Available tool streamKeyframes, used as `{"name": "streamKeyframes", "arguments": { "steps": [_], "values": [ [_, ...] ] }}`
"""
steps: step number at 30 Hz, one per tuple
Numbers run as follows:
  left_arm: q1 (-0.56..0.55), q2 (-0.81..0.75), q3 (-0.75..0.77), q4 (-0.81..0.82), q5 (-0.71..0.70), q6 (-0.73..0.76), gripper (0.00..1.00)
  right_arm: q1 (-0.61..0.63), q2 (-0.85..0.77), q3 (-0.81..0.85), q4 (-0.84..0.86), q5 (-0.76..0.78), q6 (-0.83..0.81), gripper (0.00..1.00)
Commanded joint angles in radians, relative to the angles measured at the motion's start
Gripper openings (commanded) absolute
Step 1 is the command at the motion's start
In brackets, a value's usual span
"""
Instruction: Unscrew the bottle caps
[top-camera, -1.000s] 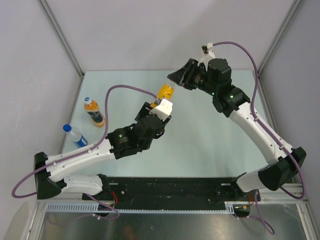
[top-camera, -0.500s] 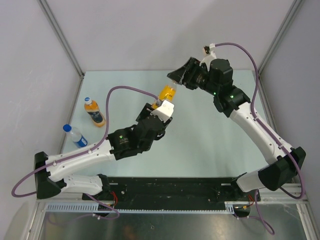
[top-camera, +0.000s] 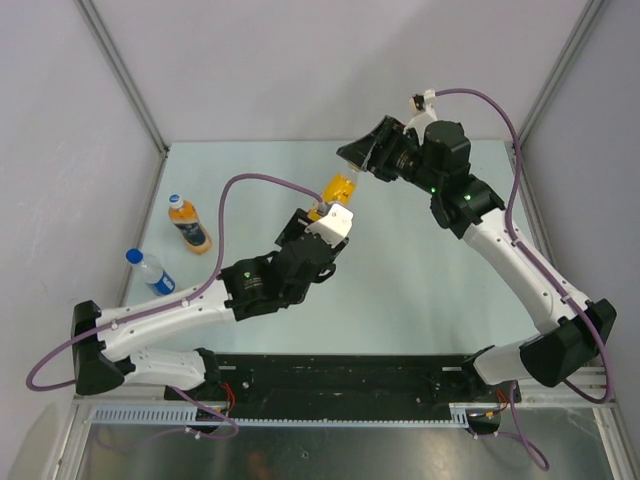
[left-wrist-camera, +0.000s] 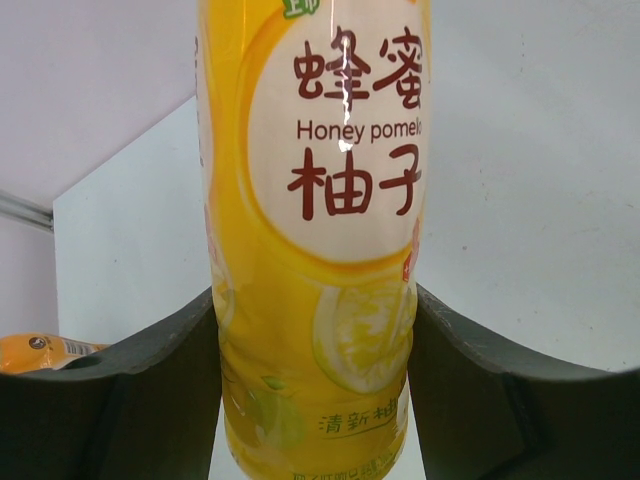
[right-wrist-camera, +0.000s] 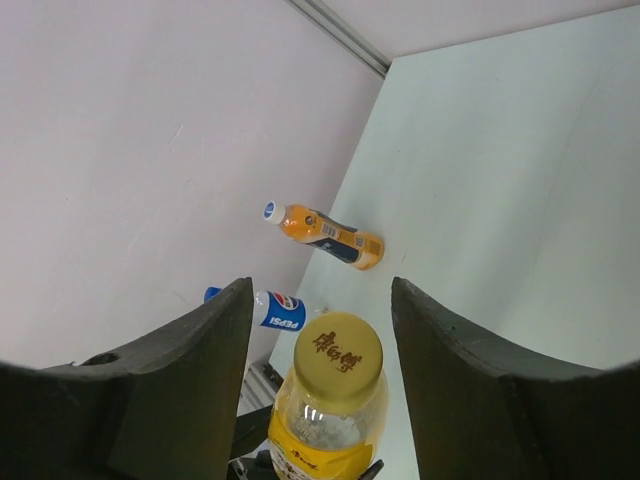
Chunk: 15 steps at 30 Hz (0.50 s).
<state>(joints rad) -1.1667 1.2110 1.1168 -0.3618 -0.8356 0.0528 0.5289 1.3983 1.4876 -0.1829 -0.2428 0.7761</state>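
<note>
Grips the tall yellow bottle (left-wrist-camera: 315, 200) low on its body with the left hand (left-wrist-camera: 312, 330), fingers clenched against both sides of the label, bottle tilted in the air above mid-desk (top-camera: 420, 270). Holds the right hand (right-wrist-camera: 318, 290) level at the yellow cap (right-wrist-camera: 338, 352), fingers spread wide, cap in the gap and touching neither. Shows cap seated on the neck, so judged as the first cap, turning stage, right hand reopened between twists. Calls next for closing the right fingers on the cap they already flank, then twisting while the left hand resists the bottle's spin. Risks a slip on so small a cap. Finds the short orange bottle (top-camera: 188, 224) and the water bottle (top-camera: 152, 270) by the left wall, well apart, white cap (top-camera: 176, 200) and blue cap (top-camera: 133, 256) on.
</note>
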Motion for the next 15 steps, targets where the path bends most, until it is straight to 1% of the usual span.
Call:
{"name": "streamKeyframes", "arguments": {
  "steps": [1, 6, 10, 12, 15],
  "values": [
    [-0.012, 0.001, 0.017, 0.031, -0.040, -0.001, 0.14, -0.010, -0.045, 0.002, 0.053, -0.005, 0.006, 0.62],
    [-0.016, 0.005, 0.020, 0.029, -0.038, 0.001, 0.14, -0.010, -0.052, 0.000, 0.040, 0.010, 0.012, 0.50],
    [-0.022, 0.015, 0.025, 0.029, -0.043, 0.003, 0.14, -0.009, -0.052, -0.005, 0.039, 0.013, 0.013, 0.32],
    [-0.024, 0.018, 0.027, 0.028, -0.047, 0.003, 0.14, -0.010, -0.048, -0.006, 0.039, 0.004, 0.011, 0.29],
    [-0.026, 0.020, 0.029, 0.028, -0.049, 0.001, 0.14, -0.010, -0.044, -0.006, 0.042, -0.012, 0.008, 0.30]
  ]
}}
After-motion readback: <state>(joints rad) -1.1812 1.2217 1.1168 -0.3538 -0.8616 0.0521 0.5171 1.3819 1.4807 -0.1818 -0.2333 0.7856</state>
